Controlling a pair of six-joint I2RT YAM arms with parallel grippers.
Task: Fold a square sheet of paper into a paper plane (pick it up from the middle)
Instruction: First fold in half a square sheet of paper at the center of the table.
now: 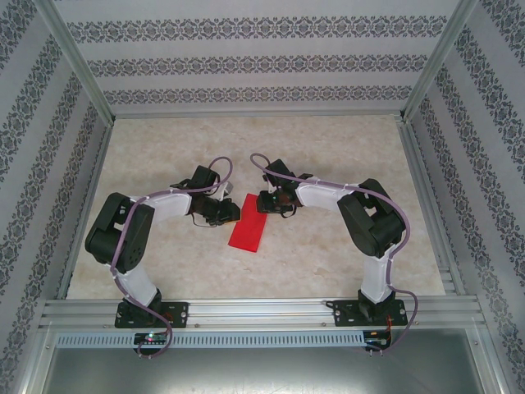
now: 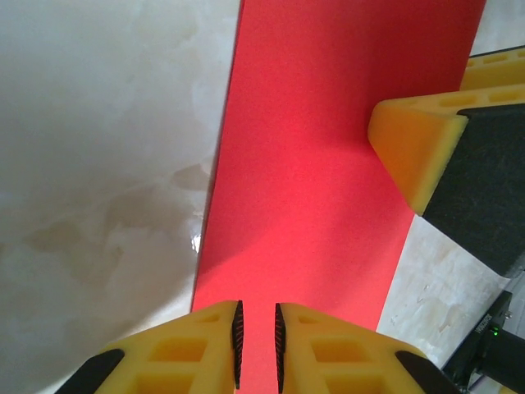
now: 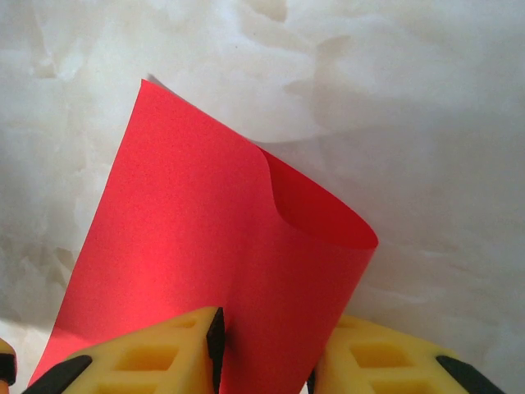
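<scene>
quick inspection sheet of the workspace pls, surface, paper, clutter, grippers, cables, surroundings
surface: pale marbled tabletop, bare apart from the paper.
job's things: red paper, doubled into a narrow strip, lies flat mid-table between the two grippers; in the right wrist view its top layer curls up loose, not creased down.
clutter: nothing seen.
grippers: left gripper is over one long edge of the paper, jaws a narrow slit apart with red showing through. right gripper is over the paper, jaws wider apart; grip not evident on either.
cables: purple cables run along both arms, off the paper.
surroundings: patterned walls, aluminium frame at the near edge.
</scene>
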